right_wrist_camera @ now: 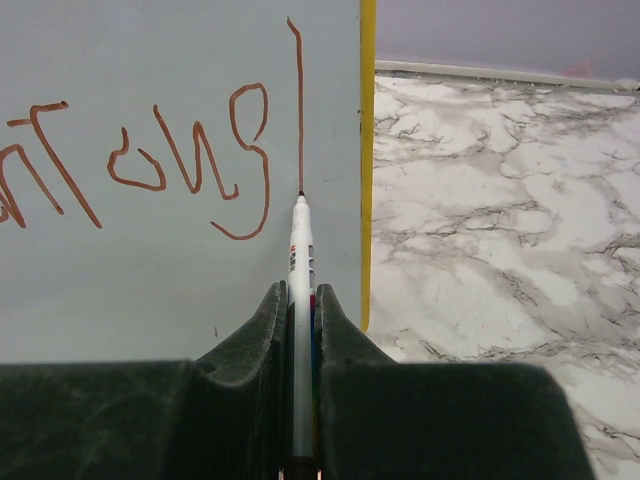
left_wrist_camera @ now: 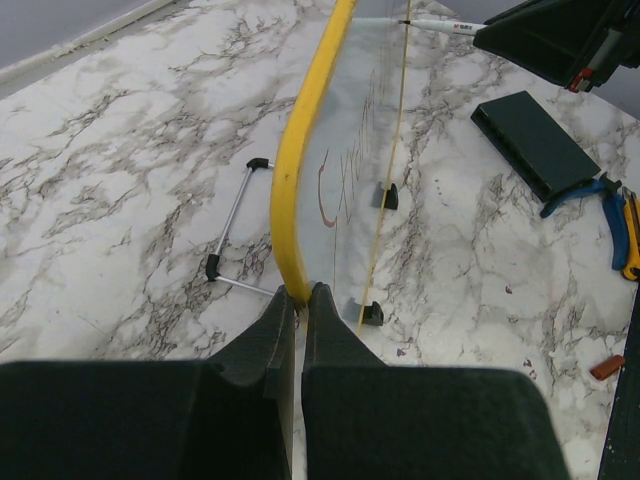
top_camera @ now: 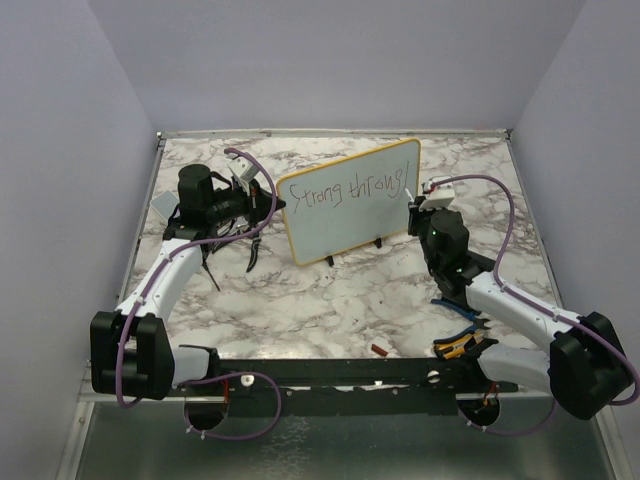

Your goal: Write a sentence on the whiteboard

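My right fingers [right_wrist_camera: 301, 297] are clamped tight on the marker [right_wrist_camera: 301, 240]. It points straight ahead, and its tip touches the whiteboard [right_wrist_camera: 150, 280] at the end of the sentence [top_camera: 345, 190], just beside the yellow frame [right_wrist_camera: 367, 150]. My left fingers [left_wrist_camera: 303, 298] pinch the opposite edge of the board, which stands propped mid-tabletop [top_camera: 330, 300].

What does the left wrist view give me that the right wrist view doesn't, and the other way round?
Left wrist only: the left end effector shut on the frame of the whiteboard, plus a wire bracket, a dark slab and pliers on the table.
Right wrist only: the letters seen face-on, and the tip of the marker at the foot of a long stroke.
Both: whiteboard, yellow frame, marker, marble table.
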